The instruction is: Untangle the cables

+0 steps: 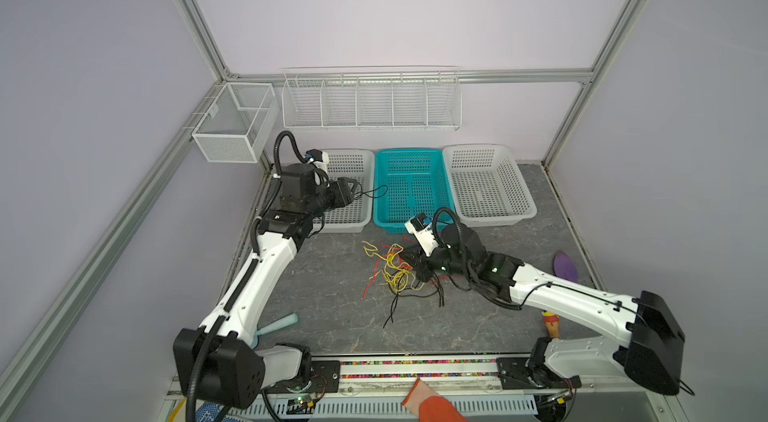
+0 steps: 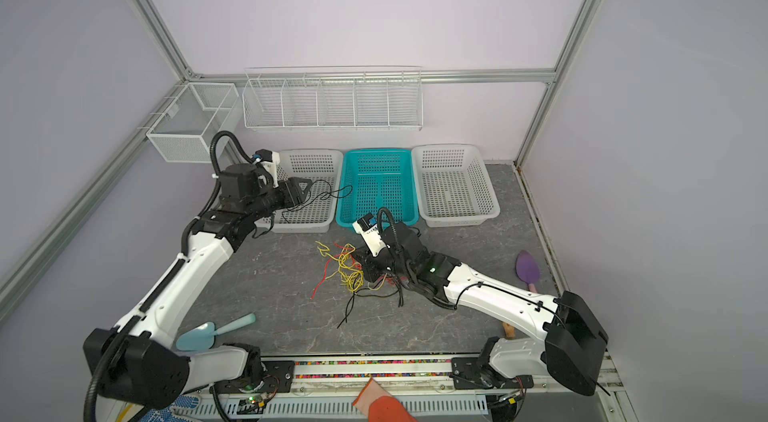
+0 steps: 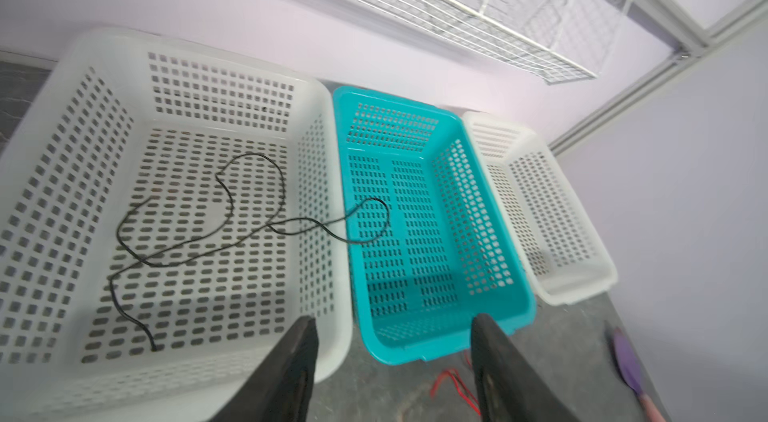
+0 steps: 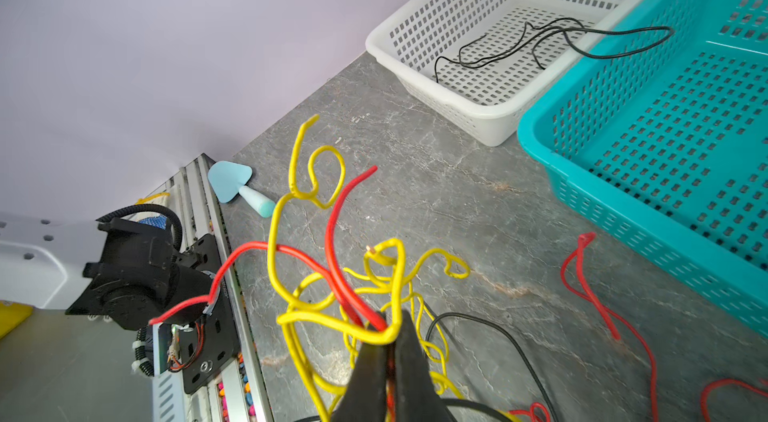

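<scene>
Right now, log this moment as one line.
left gripper open over white basket | black cable inside it, loop draped into teal basket | right gripper shut on red and yellow cables

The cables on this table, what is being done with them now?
The robot is sorting a tangle of cables. Its left hand hangs open over the left white basket, where one black cable lies, with a loop draped over the rim into the teal basket. Its right hand is shut on yellow and red cables in the tangle on the table.
</scene>
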You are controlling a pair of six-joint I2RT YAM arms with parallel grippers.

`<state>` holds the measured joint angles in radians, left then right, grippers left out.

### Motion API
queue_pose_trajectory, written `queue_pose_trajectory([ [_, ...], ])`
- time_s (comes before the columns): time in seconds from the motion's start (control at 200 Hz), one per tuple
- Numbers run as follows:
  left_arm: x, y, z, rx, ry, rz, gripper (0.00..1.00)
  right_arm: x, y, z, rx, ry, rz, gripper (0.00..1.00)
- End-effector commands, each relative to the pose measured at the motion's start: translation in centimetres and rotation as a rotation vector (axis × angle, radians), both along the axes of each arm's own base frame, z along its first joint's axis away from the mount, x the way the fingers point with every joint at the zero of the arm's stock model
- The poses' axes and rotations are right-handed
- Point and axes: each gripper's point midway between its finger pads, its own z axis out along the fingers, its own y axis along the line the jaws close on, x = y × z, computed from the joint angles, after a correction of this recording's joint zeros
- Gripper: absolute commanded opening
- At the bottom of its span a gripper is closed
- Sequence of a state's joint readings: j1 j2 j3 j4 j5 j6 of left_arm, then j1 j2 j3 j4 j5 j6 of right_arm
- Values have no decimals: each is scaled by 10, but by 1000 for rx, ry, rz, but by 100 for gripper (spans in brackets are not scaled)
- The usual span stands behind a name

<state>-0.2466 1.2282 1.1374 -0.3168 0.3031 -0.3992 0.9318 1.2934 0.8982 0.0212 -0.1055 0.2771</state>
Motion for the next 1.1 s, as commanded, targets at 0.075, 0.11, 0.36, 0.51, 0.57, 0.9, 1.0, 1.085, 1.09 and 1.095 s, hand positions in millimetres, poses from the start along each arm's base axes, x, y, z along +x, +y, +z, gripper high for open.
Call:
queue_pose_trajectory([
  [0.075, -63, -21, -22, -234, 119, -97, 61, 9, -13, 11, 87, -13, -29, 7],
  [0.11, -73, -23, -27, -269, 128, -103, 61, 9, -14, 12, 98, -8, -24, 7],
  [0.36, -119, -41, -46, -591, 125, -184, 61, 1, -16, 19, 148, -39, 20, 6],
  [0.51, -129, -44, -50, -711, 104, -230, 61, -1, -18, 20, 162, -41, 35, 7],
  [0.57, -133, -45, -46, -735, 85, -254, 61, -4, -17, 22, 179, -35, 53, 7],
  [0.9, -156, -52, -22, -878, 6, -385, 61, -9, -13, 26, 258, 27, 132, 6],
  [1.0, -163, -53, -30, -895, 18, -405, 61, -10, -12, 28, 292, 55, 162, 7],
  [1.085, -168, -57, -34, -889, 29, -424, 61, -9, -11, 27, 288, 57, 164, 7],
  [1.09, -168, -57, -35, -888, 30, -424, 61, -9, -12, 27, 288, 56, 164, 7],
  [1.095, -168, -57, -35, -888, 31, -425, 61, -9, -12, 27, 288, 57, 164, 7],
])
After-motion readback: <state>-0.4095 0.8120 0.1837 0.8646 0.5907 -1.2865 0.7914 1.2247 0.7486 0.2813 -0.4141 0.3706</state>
